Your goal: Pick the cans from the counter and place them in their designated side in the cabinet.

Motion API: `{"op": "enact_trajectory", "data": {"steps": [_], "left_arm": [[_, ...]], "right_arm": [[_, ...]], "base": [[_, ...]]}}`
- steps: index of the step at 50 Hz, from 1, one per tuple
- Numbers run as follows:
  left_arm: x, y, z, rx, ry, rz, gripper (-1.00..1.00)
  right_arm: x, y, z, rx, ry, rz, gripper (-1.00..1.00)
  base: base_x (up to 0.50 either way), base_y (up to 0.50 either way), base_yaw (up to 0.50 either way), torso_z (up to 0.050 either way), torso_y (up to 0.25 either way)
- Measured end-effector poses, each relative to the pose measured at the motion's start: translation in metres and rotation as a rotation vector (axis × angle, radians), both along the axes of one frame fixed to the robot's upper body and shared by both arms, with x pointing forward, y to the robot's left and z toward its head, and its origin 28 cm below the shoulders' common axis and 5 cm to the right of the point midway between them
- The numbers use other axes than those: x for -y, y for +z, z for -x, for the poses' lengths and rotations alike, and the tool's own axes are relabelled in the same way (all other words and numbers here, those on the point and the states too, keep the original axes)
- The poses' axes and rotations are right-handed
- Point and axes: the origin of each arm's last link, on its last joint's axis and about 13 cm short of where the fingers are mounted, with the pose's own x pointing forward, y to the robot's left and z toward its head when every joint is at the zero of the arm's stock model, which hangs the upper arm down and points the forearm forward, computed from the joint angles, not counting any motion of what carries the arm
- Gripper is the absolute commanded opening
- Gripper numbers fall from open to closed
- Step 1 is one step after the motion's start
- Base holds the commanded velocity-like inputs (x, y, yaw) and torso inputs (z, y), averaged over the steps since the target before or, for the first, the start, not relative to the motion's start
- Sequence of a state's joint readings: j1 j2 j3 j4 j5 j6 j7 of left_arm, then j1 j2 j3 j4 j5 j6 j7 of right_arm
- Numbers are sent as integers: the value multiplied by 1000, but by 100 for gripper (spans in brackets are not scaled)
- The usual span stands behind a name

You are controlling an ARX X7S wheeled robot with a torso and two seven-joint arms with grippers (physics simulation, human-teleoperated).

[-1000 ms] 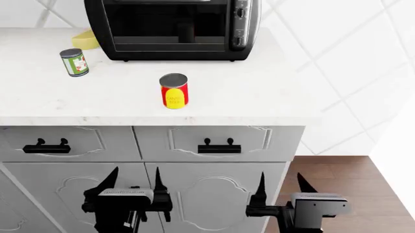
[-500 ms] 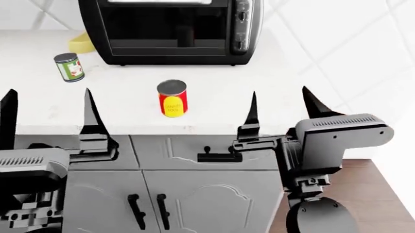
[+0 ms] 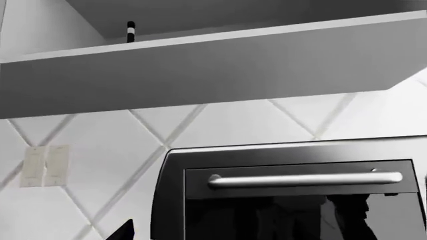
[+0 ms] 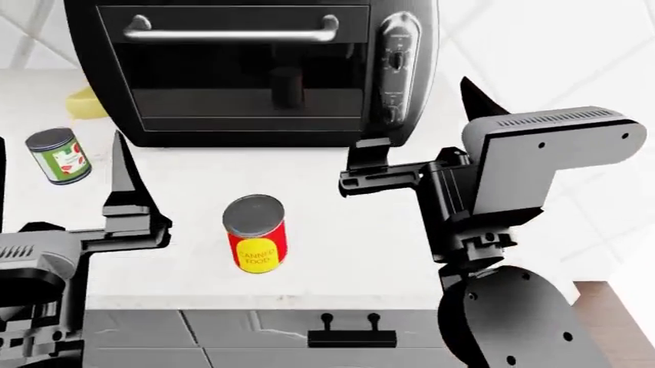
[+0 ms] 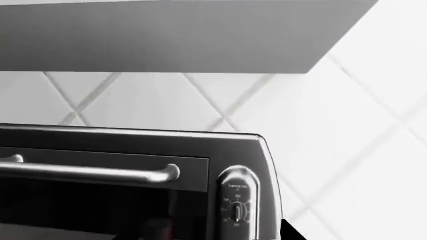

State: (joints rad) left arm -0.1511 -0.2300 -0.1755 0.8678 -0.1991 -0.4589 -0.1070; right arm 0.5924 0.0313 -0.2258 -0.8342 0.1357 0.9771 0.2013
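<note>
In the head view a red can with a yellow label stands upright near the front of the white counter. A green-labelled can stands at the far left. My left gripper is open; one finger rises left of the red can and the other is cut off at the frame's edge. My right gripper is open too, raised in front of the oven's right end, well right of the red can. Neither gripper holds anything. Both wrist views show no can.
A black toaster oven fills the back of the counter, with a yellow lump at its left. A grey drawer front with a black handle sits under the counter edge. A wall cabinet hangs above the oven.
Both arms have risen from in front of the lower cabinet doors to counter height. The head view has moved up and closer, so the doors have dropped out of sight. The cans have stayed put.
</note>
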Motion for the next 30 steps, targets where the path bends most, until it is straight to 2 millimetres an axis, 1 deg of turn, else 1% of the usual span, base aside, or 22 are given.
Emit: {"op": "enact_trajectory", "data": {"steps": [8, 11, 23, 27, 30], "left_arm": [[-2, 2, 3, 43, 8, -2, 100], [-2, 5, 6, 85, 10, -3, 100], [-3, 10, 14, 180, 10, -8, 100], [-3, 10, 16, 195, 10, -8, 100], [-4, 11, 16, 203, 11, -6, 100]], "right_arm": [[-2, 4, 2, 47, -6, -10, 100], [-2, 6, 4, 82, -16, -13, 100], [-2, 8, 10, 142, -19, -24, 100], [-2, 10, 11, 119, 8, -15, 100], [-2, 12, 11, 65, 55, 3, 100]], "base": [[453, 0, 0, 0, 2], [195, 0, 0, 0, 0], [0, 0, 0, 0, 0], [0, 0, 0, 0, 0], [0, 0, 0, 0, 0]]}}
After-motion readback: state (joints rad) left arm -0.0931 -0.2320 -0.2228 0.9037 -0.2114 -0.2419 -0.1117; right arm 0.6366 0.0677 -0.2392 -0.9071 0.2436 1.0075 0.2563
